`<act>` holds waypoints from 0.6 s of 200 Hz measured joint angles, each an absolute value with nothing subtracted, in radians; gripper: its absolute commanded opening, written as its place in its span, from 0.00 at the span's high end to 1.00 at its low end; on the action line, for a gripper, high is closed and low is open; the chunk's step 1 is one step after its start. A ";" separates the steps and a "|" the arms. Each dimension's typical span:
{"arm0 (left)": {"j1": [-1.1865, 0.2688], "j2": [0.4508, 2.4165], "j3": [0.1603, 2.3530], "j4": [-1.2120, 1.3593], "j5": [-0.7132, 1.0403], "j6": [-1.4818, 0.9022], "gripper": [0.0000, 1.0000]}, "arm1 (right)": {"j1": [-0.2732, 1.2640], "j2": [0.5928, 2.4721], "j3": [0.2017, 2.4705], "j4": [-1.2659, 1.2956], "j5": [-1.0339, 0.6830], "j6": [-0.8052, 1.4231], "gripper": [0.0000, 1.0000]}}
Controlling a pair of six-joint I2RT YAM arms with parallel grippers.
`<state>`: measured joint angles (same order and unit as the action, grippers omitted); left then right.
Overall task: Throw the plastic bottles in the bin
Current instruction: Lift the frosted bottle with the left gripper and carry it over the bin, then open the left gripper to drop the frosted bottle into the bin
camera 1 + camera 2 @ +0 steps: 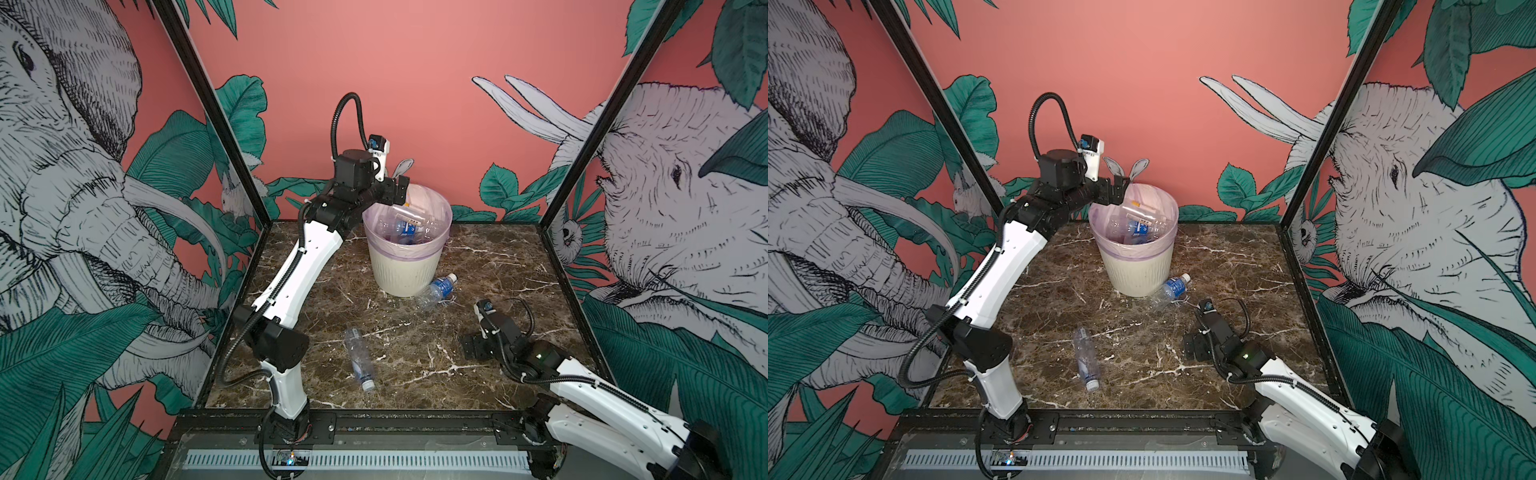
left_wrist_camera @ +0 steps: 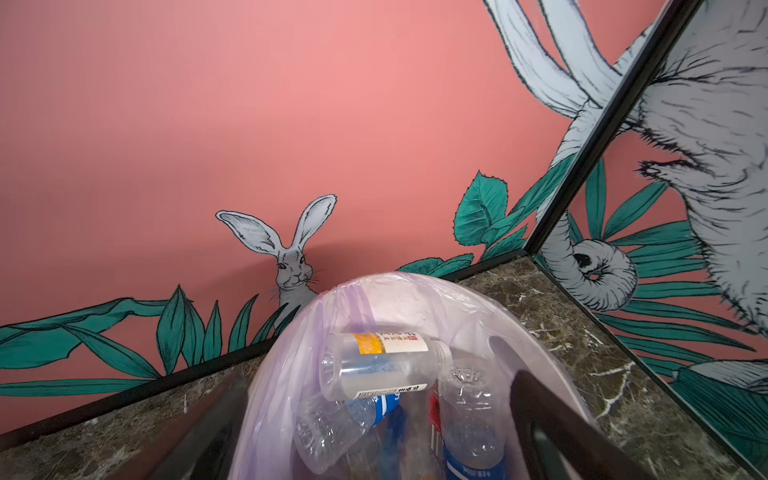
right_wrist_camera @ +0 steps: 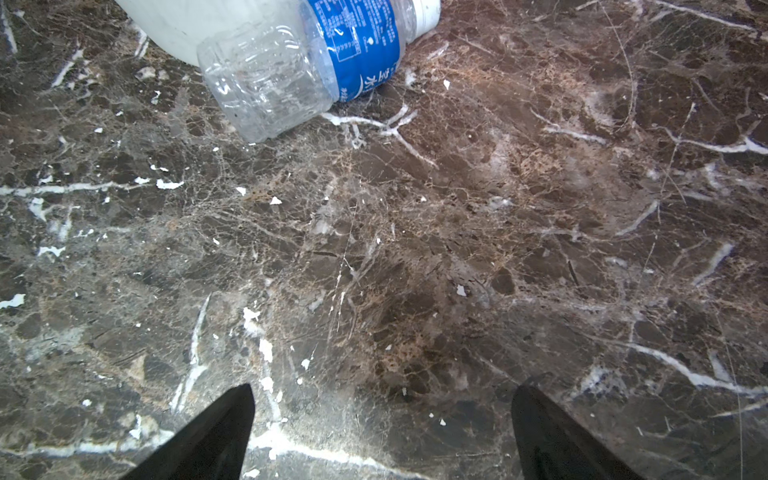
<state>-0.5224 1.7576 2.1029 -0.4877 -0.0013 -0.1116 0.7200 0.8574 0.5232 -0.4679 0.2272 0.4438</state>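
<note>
Tabletop (image 1: 415, 353) nearest the camera held a clear bottle (image 1: 359, 359) (only the top views showed it); right fingers (image 3: 216, 436), spread and empty, pointed at a blue-labelled bottle (image 3: 316, 58) at the foot of the bin (image 1: 405, 274). Farther, left fingers (image 2: 557, 432) hung spread over its mouth: drop apparently done, fresh grasp next.

Twin white-and-black arms on show
Left white-shelled arm (image 1: 299, 266), right white-shelled arm (image 1: 615, 424): black joint blocks, tiny screws, ribbed black cable hoses (image 1: 333, 124) cinched by white ties.
</note>
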 measured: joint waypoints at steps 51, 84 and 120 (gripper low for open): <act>-0.527 1.418 1.809 -0.398 -0.021 -0.127 0.00 | 0.720 0.877 0.523 -0.467 0.224 0.443 0.01; -0.527 1.300 1.633 -0.395 -0.048 -0.136 0.01 | 0.723 0.888 0.523 -0.467 0.223 0.442 0.01; -0.527 1.219 1.450 -0.429 -0.075 -0.152 0.00 | 0.737 0.903 0.523 -0.464 0.224 0.442 0.01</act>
<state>-0.5266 1.2194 1.4498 -0.4290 -0.0753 -0.1520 0.7368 0.9031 0.5232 -0.4641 0.2245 0.4419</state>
